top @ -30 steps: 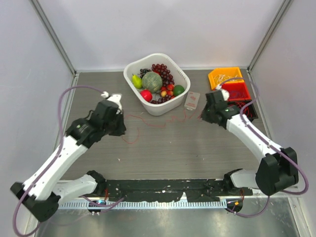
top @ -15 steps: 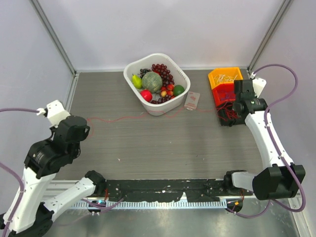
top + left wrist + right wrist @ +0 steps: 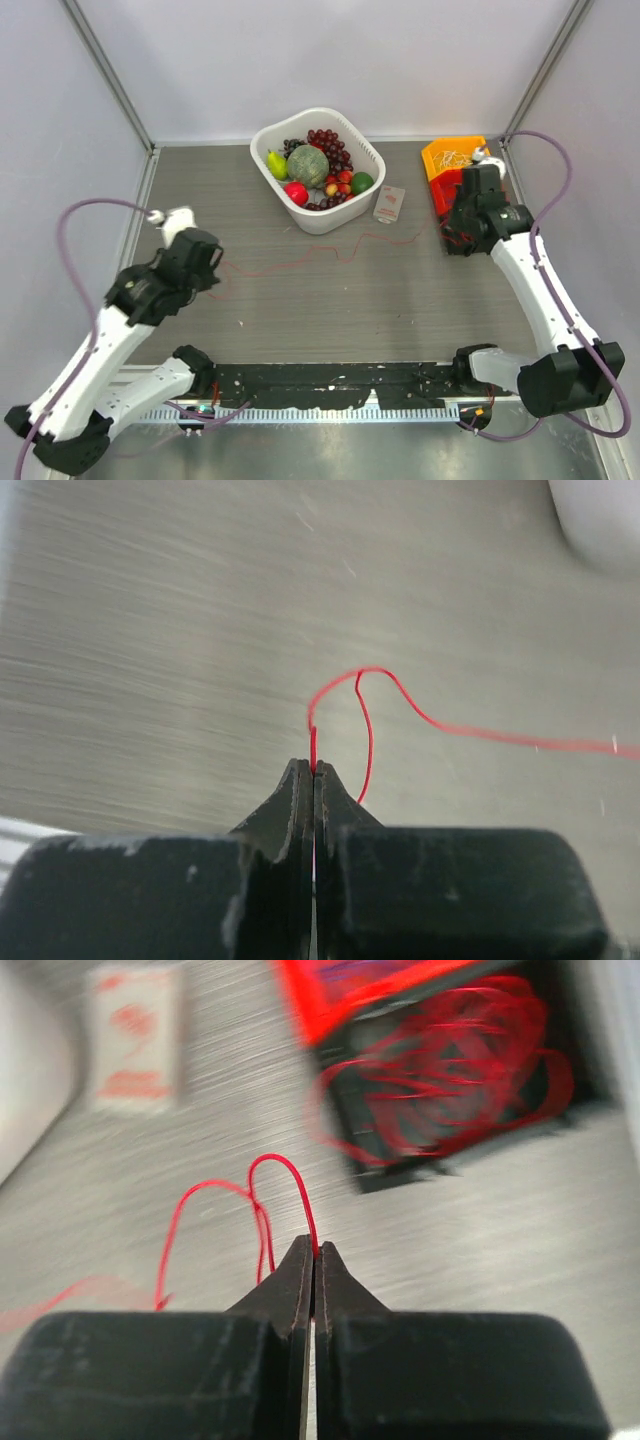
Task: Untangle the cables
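Note:
One thin red cable [image 3: 330, 254] lies across the table between my two grippers. My left gripper [image 3: 207, 264] is shut on its left end; in the left wrist view the red cable [image 3: 440, 723] curls out of the closed tips [image 3: 314, 770]. My right gripper [image 3: 455, 238] is shut on its right end, and the right wrist view shows the red cable [image 3: 280, 1161] looping out of the closed tips [image 3: 314, 1248]. A tangled bunch of red cables [image 3: 450, 1065] sits in a black tray just beyond the right gripper. White wires [image 3: 455, 157] lie in an orange tray. Purple cables run along my arms.
A white basket [image 3: 265, 140] full of fruit stands at the back centre. A small pink-and-white packet [image 3: 389, 203] lies to its right. An orange tray [image 3: 440, 150] and a red tray [image 3: 447, 190] stand at the back right, against the enclosure wall.
My left gripper has swung back in from the far left toward the table's middle. My right gripper has shifted slightly left. The red cable between them now hangs slacker and wavier.

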Controlling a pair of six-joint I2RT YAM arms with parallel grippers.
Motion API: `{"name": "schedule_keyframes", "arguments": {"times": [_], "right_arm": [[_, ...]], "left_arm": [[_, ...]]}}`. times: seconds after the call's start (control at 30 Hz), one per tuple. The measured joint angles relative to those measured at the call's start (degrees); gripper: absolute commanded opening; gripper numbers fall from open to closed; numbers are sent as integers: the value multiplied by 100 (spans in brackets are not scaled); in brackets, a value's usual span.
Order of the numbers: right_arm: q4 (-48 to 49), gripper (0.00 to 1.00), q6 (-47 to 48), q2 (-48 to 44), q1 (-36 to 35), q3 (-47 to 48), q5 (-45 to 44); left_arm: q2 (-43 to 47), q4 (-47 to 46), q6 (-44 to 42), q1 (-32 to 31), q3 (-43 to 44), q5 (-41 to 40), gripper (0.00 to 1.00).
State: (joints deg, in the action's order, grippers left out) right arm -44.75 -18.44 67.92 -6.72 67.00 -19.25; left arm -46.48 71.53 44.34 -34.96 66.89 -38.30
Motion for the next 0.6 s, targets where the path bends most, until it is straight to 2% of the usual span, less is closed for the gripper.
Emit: {"name": "schedule_keyframes", "arguments": {"times": [0.17, 0.23, 0.33, 0.43, 0.53, 0.6], "right_arm": [[481, 1, 79, 81, -1257, -422, 1683], [745, 1, 46, 188, -1812, -782, 2236], [944, 1, -103, 365, -2479, -1235, 2686], [1099, 1, -302, 612, -2935, -1414, 2949], [1333, 1, -450, 905, -3156, -1405, 3029], [1425, 1, -527, 1156, -3272, -1340, 3036]], "left_arm": [[-896, -1263, -393, -4, -1034, 2474, 0], [-1718, -1762, -426, -101, -1093, 3397, 0], [-2682, -2203, -457, -341, -946, 4129, 4], [-3421, -2544, -455, -514, -693, 4697, 27], [-3689, -2800, -439, -560, -614, 4972, 52], [-3674, -2796, -450, -557, -597, 4955, 66]]}}
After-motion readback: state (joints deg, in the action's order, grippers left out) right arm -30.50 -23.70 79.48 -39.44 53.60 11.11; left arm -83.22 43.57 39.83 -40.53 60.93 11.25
